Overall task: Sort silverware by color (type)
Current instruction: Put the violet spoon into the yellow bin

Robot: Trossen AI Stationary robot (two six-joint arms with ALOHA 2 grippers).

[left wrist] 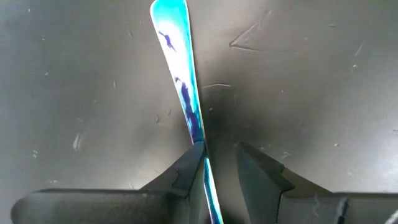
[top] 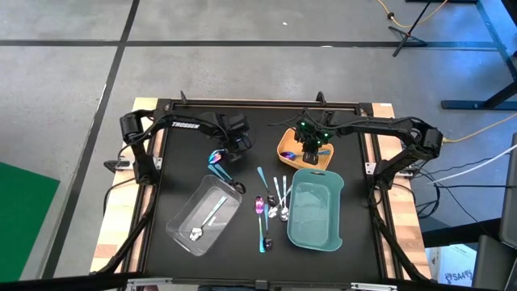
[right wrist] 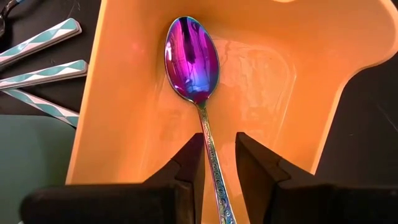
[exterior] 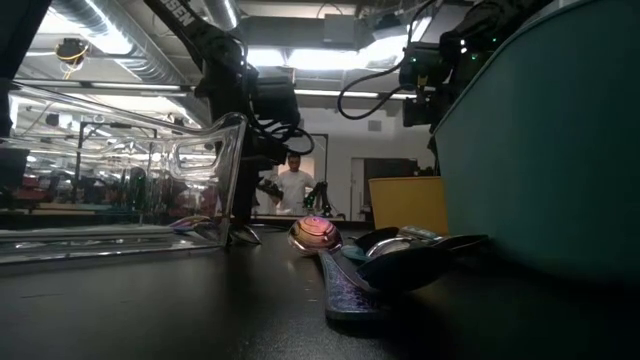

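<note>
The left gripper [left wrist: 217, 171] stands at the far left part of the black table [top: 186, 178], its 2 dark jaws narrowed onto the thin handle of an iridescent blue-teal utensil [left wrist: 180, 81]; the handle runs up between the fingertips, touching the one finger [left wrist: 186, 168] with a slim gap to the other. In the high view this utensil [top: 216, 157] shows just beyond the clear plastic tray [top: 179, 222].

The right gripper [right wrist: 217, 155] hangs over the yellow tray [right wrist: 298, 81] at the far middle of the table, jaws a little apart around the patterned handle of an iridescent purple-blue spoon [right wrist: 191, 59]. The spoon's bowl lies inside the yellow tray, near its floor; whether it touches, I cannot tell.

The clear plastic tray holds at least 1 shiny silver utensil [top: 208, 220] lying lengthwise. The teal tray [top: 295, 230] sits to the right of centre; I cannot see anything inside it.

Between the clear and teal trays lies the remaining loose silverware [top: 271, 206], a cluster of about 6 pieces, some with teal-and-white handles and silver heads, others with dark or purple heads, touching one another and just beside the teal tray's left wall. Open black tabletop lies along the near edge and in the far left corner.
</note>
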